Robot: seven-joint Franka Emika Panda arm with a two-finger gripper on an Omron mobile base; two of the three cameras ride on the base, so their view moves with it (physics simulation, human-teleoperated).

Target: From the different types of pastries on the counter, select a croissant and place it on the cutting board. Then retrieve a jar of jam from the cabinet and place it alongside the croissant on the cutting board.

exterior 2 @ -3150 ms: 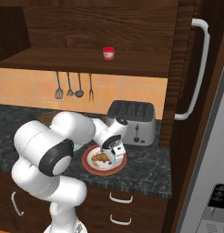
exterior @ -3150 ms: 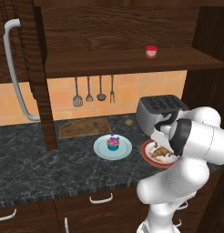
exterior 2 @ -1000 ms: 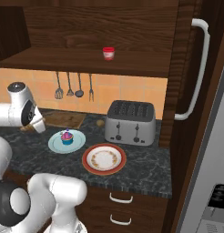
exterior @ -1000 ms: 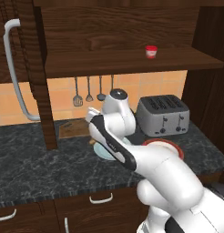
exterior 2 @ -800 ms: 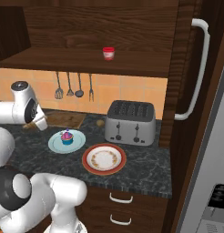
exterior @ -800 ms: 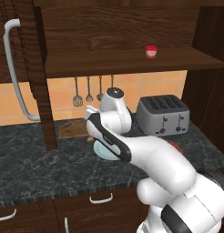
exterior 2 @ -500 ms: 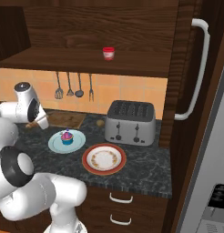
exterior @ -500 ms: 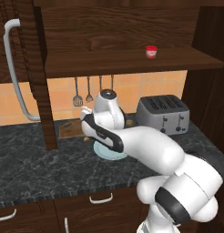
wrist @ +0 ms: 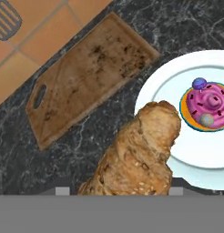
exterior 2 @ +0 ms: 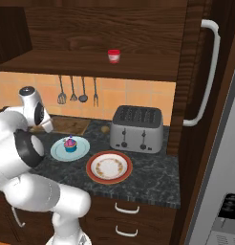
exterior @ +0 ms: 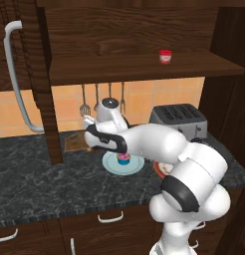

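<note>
Carrying the croissant [wrist: 139, 157], the gripper [wrist: 114, 191] has its fingers clamped on the pastry's lower end, as we read it from the hand view, where the flaky body rises from between the two dark tips. We take the cutting board [wrist: 89, 77] as our landmark. In the hand view the croissant hangs short of the board, its free end over the rim of the pale blue plate [wrist: 177, 154] beside the board, with dark counter [wrist: 68, 159] showing between plate and board. We judge the pastry is held raised so that it can cross that plate rim without dragging.

The pink-frosted cupcake [wrist: 207, 107] sits on the same plate, about in the middle; it is the wrong pastry and is left alone. The red-rimmed plate [exterior 2: 109, 167], further from the board and in front of the toaster [exterior 2: 137, 128], lies bare. The jar of jam [exterior 2: 113, 56] stands on the cabinet shelf [exterior 2: 90, 67], well above the board; we judge that step is not yet begun.

We judge the next move needs the croissant brought over the board and lowered before release.
</note>
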